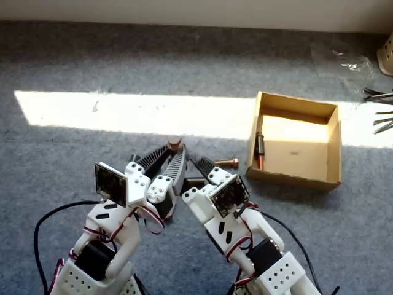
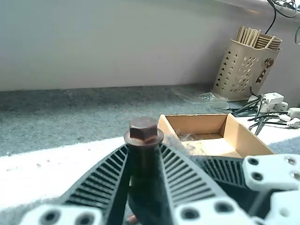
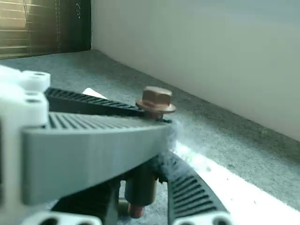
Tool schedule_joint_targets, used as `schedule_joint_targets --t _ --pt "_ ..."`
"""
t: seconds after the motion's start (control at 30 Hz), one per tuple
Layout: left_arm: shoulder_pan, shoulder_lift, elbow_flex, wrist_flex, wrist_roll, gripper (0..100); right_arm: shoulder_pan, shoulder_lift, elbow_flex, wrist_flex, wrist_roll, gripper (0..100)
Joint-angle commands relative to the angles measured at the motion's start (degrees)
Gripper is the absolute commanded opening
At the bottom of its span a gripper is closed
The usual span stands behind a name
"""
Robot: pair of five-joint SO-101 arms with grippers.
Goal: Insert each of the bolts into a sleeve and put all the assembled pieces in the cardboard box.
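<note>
**Bolt partly seated in sleeve; transfer to box pending**

The left gripper (image 2: 143, 151) is clamped on a bolt, which is partly seated in a dark sleeve (image 2: 143, 173). The right gripper (image 1: 195, 172) is held at the sleeve; its grip cannot be told. Insertion is judged incomplete. Pushing the bolt fully into the sleeve is required next.

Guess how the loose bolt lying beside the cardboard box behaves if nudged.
The loose bolt looks metal, so it is probably stiff and heavy for its size. Lying on its side, its round shank may roll, but the wider head and the carpet likely make it arc and stop.
</note>
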Motion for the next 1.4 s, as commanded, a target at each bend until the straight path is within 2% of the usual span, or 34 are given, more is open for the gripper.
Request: schedule_joint_targets --t 0.0,0.23,0.43,0.93,1.37 --pt "2.2 0.5 -0.2 0.0 0.2 1 0.4 -0.8 -1.5 -1.8 0.5 0.5" --pt "1.7 0.5 0.0 0.0 0.0 2 0.4 -0.8 -1.4 -1.7 0.5 0.5" --pt "-0.6 0.5 -0.2 -0.1 0.3 17 0.4 -0.8 -1.3 -1.7 0.5 0.5" --pt "-0.8 0.4 -0.9 -1.7 0.1 17 0.4 -0.8 -1.3 -1.5 0.8 0.5" --pt "-6.5 0.4 -3.4 -1.8 0.1 17 0.7 -0.8 -1.1 -1.5 0.9 0.5"
